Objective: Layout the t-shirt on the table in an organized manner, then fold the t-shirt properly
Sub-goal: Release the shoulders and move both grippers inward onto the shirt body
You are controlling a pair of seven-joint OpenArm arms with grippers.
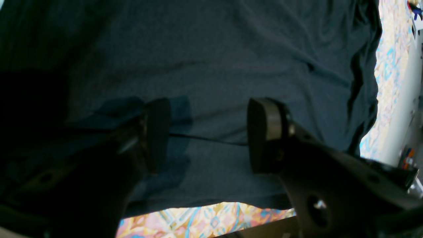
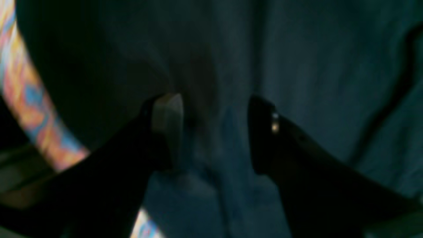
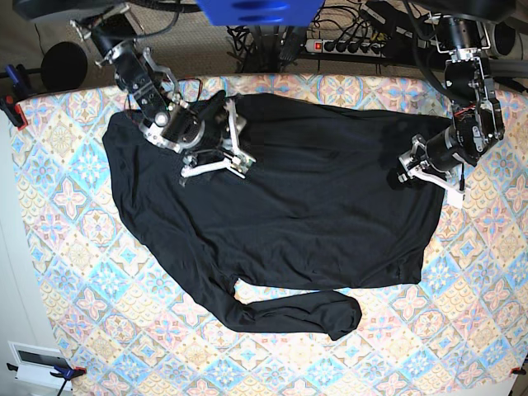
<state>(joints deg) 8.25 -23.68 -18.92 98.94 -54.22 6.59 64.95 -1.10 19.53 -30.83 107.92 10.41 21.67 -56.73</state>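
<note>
The black t-shirt (image 3: 297, 214) lies spread over the patterned table (image 3: 74, 272), with one long sleeve (image 3: 289, 315) bent along its near side. My right gripper (image 3: 216, 161) hovers well above the shirt's upper left part. In the right wrist view its jaws (image 2: 214, 135) are open, and a soft ridge of t-shirt (image 2: 314, 66) runs between them. My left gripper (image 3: 412, 175) is at the shirt's right edge. It stands open (image 1: 208, 135) over flat t-shirt (image 1: 231, 49) crossed by a seam, gripping nothing. A strip of table (image 1: 198, 221) shows beyond the hem.
A power strip (image 3: 355, 45) and cables lie behind the table's far edge. Clamps (image 3: 12, 103) hold the cloth at the left edge. A white plate (image 3: 33, 359) sits at the near left corner. Bare patterned cloth surrounds the shirt on the left, front and right.
</note>
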